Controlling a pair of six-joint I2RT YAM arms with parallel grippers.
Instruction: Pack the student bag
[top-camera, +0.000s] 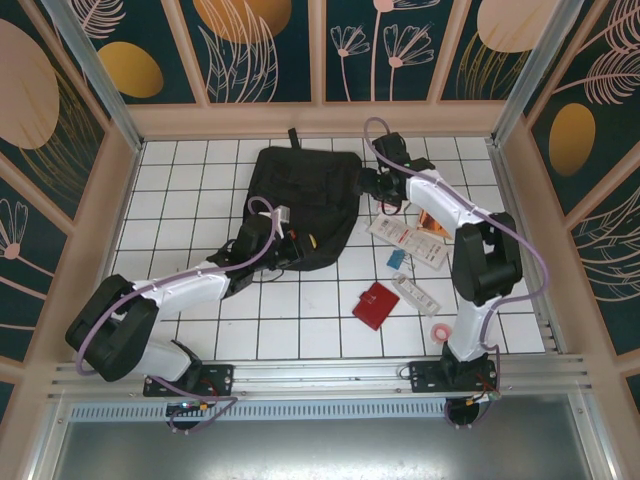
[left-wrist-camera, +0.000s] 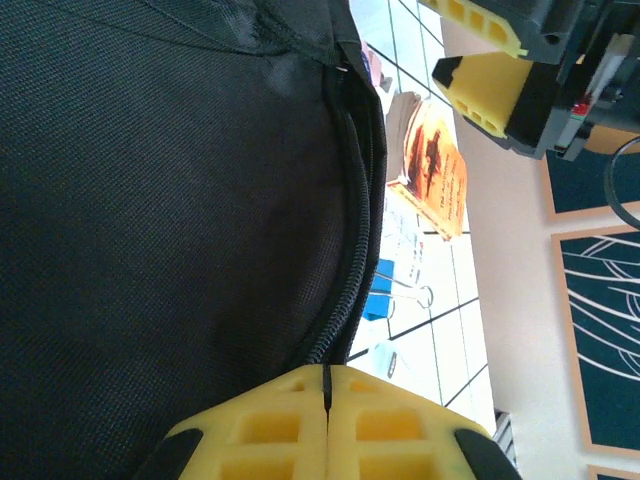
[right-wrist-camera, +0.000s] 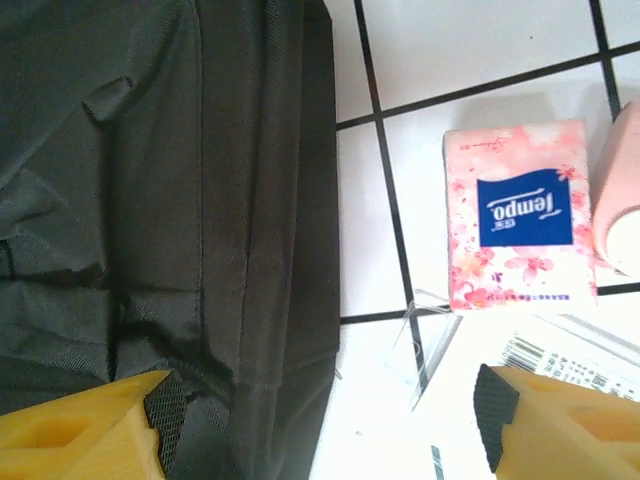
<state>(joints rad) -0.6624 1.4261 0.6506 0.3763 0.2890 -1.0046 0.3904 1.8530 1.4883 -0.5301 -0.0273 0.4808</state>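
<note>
White arms (top-camera: 200, 285) reach onto student bag (top-camera: 300, 200).
Left jaws pinch zipper (left-wrist-camera: 350, 250), right jaws released; bag lies lengthwise, loop far.

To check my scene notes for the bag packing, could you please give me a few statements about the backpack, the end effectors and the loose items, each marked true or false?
1. The right end effector is open. True.
2. The left end effector is wide open. False: its yellow fingers are pressed together at the zip of the large black soft fabric backpack.
3. The pink flowered tissue packet with a blue label lies inside the backpack. False: it lies on the white tiled table, beside the backpack.
4. The flat red rectangular item lies on the table, apart from the backpack. True.
</note>
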